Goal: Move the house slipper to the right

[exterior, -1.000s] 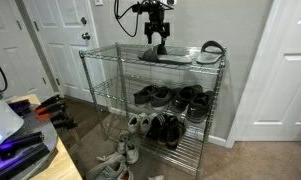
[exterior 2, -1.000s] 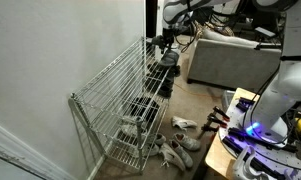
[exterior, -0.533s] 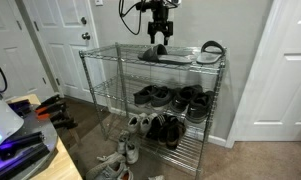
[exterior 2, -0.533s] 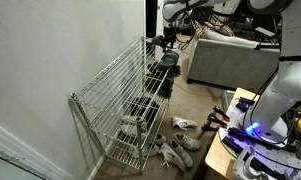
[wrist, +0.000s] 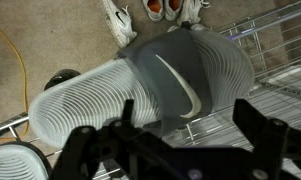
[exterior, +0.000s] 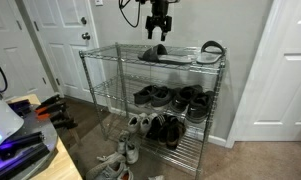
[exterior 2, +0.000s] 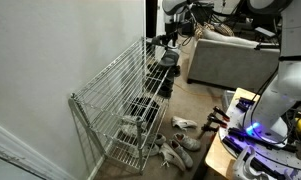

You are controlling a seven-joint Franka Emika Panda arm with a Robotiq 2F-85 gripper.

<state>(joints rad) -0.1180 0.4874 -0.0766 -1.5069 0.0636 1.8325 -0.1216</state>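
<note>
1. Wrist view: the end effector [wrist: 170,140] comes in from the lower edge with its two dark fingers [wrist: 85,150] spread wide apart, and nothing is held between them
2. Just beyond the fingers lies the house slipper [wrist: 160,85], flat on the wire surface [wrist: 280,75]. It shows a ribbed footbed and a dark grey strap with a pale curved mark
3. Past the shelf's edge, far below, a white sneaker [wrist: 118,22] is seen on the carpet
4. In an exterior view the end effector [exterior: 157,25] hangs above the top shelf of the wire rack [exterior: 110,58], pointing down, apart from the house slipper [exterior: 165,54] under it
5. The house slipper lies around the middle of the top shelf. A second slipper [exterior: 212,50], with dark rim and pale inside, is near the end of the same shelf, apart from the first one
6. Black sneakers [exterior: 155,96] stand on the middle shelf, more dark shoes [exterior: 168,128] on the lowest one, and white sneakers [exterior: 120,160] lie on the floor in front
7. In an exterior view from the rack's side, the end effector [exterior 2: 173,38] is above the house slipper [exterior 2: 168,58], with a small gap between them
</note>
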